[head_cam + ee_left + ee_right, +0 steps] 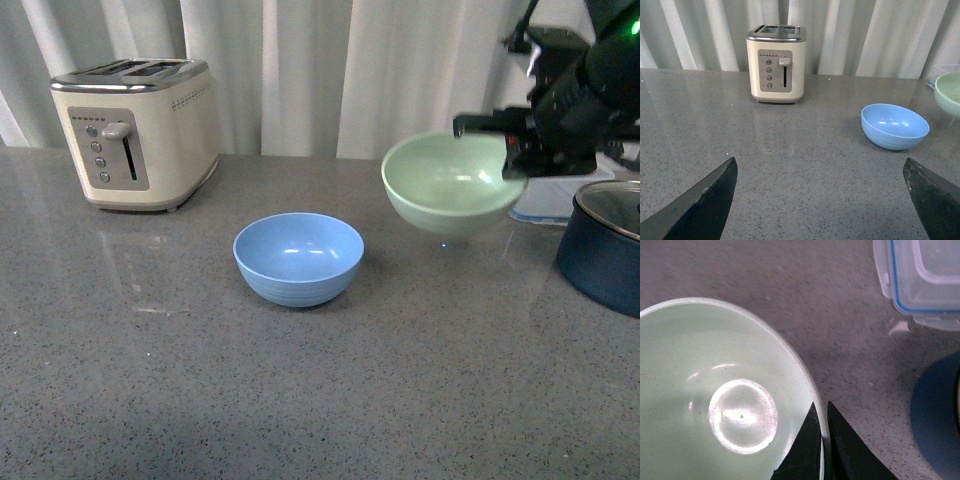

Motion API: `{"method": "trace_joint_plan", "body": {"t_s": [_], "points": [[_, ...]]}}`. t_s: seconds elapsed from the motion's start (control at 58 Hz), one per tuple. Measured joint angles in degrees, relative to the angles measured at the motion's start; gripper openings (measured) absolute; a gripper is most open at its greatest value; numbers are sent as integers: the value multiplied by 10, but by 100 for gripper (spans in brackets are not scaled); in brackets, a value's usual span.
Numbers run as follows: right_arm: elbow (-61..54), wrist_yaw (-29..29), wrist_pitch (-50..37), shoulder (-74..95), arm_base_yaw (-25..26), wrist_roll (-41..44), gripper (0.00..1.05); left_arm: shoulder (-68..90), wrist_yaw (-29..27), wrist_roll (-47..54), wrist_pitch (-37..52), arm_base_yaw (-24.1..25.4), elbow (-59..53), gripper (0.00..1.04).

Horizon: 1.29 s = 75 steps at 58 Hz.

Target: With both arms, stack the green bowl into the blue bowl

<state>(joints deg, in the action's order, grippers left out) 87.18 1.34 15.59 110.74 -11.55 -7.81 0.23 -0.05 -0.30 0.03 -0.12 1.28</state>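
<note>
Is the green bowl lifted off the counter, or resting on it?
Lifted: the right hand pinches the rim of the green bowl, tilted above the counter.

frame edges cut off the navy pot (600,265) and the green bowl (950,95).

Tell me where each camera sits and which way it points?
Front view: on the robot's body, facing forward at the toaster, blue bowl and green bowl; the right arm shows.
Left wrist view: on the left wrist, looking toward the toaster; the open left gripper frames it.
Right wrist view: on the right wrist, looking down into the green bowl; the right gripper pinches its rim.
Shared: front and left wrist both show the toaster and both bowls.
</note>
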Motion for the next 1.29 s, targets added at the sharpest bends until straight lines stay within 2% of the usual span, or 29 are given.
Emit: {"method": "trace_joint_plan", "body": {"t_s": [0.19,0.431,0.776,0.845,0.966,1.017,1.052,1.086,1.121,1.138,1.19,1.293], "points": [[11,-16,-37,-19,-59,0,1,0,0,0,0,0,0,98],[35,-13,-47,41,-120,1,1,0,0,0,0,0,0,98],[63,20,-38,127,-124,8,2,0,0,0,0,0,0,98],[62,9,-44,124,-124,5,17,0,0,0,0,0,0,98],[34,-20,-78,92,-120,-6,35,0,0,0,0,0,0,98],[-9,-50,-137,51,-113,-32,46,0,0,0,0,0,0,98],[-67,-82,-226,2,-102,-49,55,0,0,0,0,0,0,98],[-115,-73,-294,-42,-92,-59,61,0,0,0,0,0,0,98],[-169,3,-377,-85,-86,-40,56,0,-1,0,0,0,0,98],[-207,63,-439,-115,-81,-22,51,0,-1,0,0,0,0,98],[-294,143,-544,-174,-63,25,39,0,-1,0,0,0,0,98],[-459,131,-625,-238,-23,63,12,0,0,0,0,0,0,98]]}}
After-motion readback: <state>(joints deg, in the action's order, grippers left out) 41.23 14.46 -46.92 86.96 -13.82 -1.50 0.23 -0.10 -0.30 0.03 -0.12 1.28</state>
